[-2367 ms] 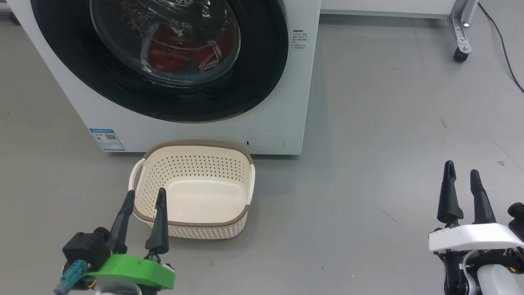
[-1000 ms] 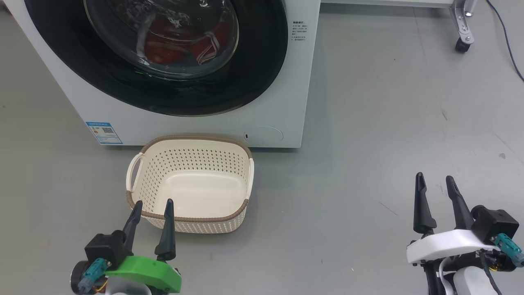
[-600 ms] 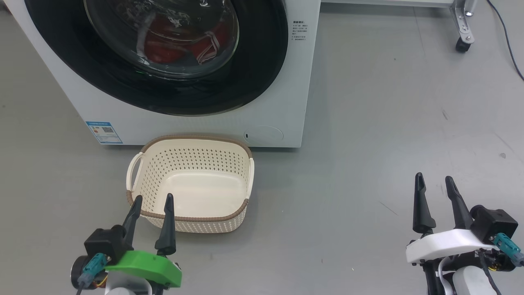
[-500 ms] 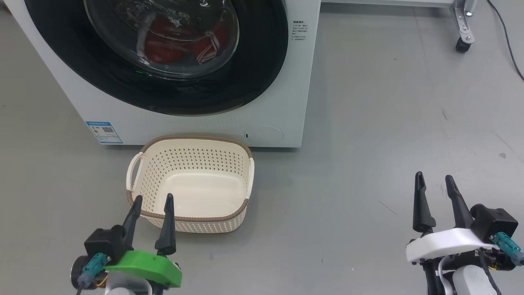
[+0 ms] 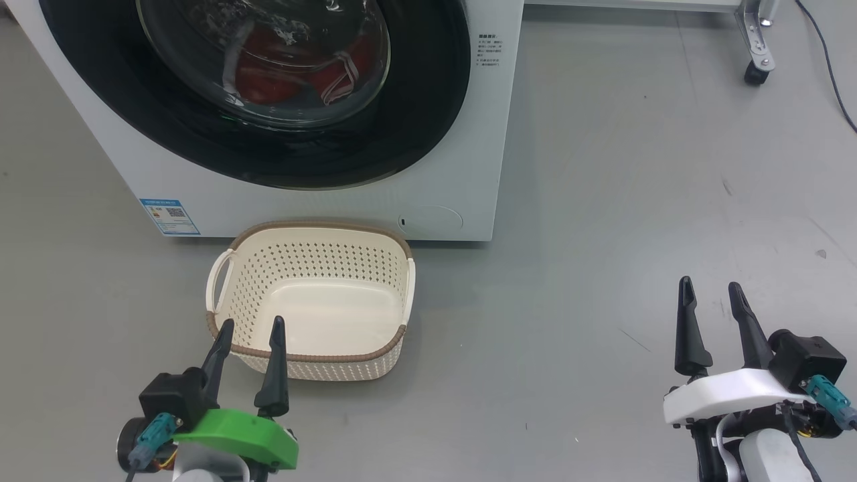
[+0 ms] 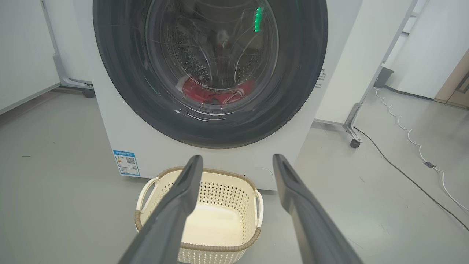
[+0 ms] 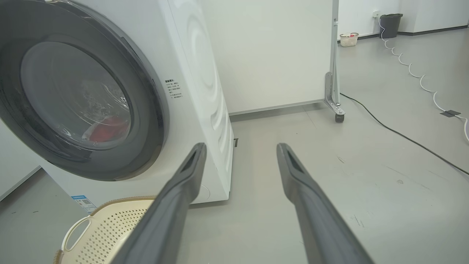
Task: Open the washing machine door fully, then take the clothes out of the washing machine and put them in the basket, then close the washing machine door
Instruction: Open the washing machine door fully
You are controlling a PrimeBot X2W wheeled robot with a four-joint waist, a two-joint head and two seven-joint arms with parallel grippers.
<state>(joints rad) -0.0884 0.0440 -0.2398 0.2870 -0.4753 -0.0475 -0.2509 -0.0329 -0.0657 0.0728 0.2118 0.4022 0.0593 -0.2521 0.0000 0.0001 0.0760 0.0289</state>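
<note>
Grey floor (image 5: 602,201) runs right across the room, smooth and lightly scuffed. At the upper left of the head frame stands the washing machine (image 5: 469,167), white and front-loading. The washing machine door (image 5: 428,100) sits shut against its front, a glossy black rim ringing a bulging glass bowl. Through that glass the clothes (image 5: 268,84) lie low inside, bright red with a strip of white striped trim. A small blue label sticker (image 5: 169,216) marks the lower left corner of the machine's front. Just below the machine in the frame, on the floor near its base, sits the basket (image 5: 321,227). It is cream with perforated sides and a brown rim, and one loop handle shows on its left.

At the lower left the left end effector (image 5: 252,321) hangs released, dark fingers spread and gripping nothing, on a green mount (image 5: 234,435). Its tips overlap the basket's near rim in the head picture, but the wrist view shows the basket ahead of the fingers, not touched.

At the lower right the right end effector (image 5: 710,284) hovers above the floor on a white mount (image 5: 730,395), well apart from basket and machine. Its fingers are likewise spread, with nothing in them. In the upper right corner a caster wheel (image 5: 755,72) rests on the floor, with a black cable (image 5: 827,67) just beside it.
</note>
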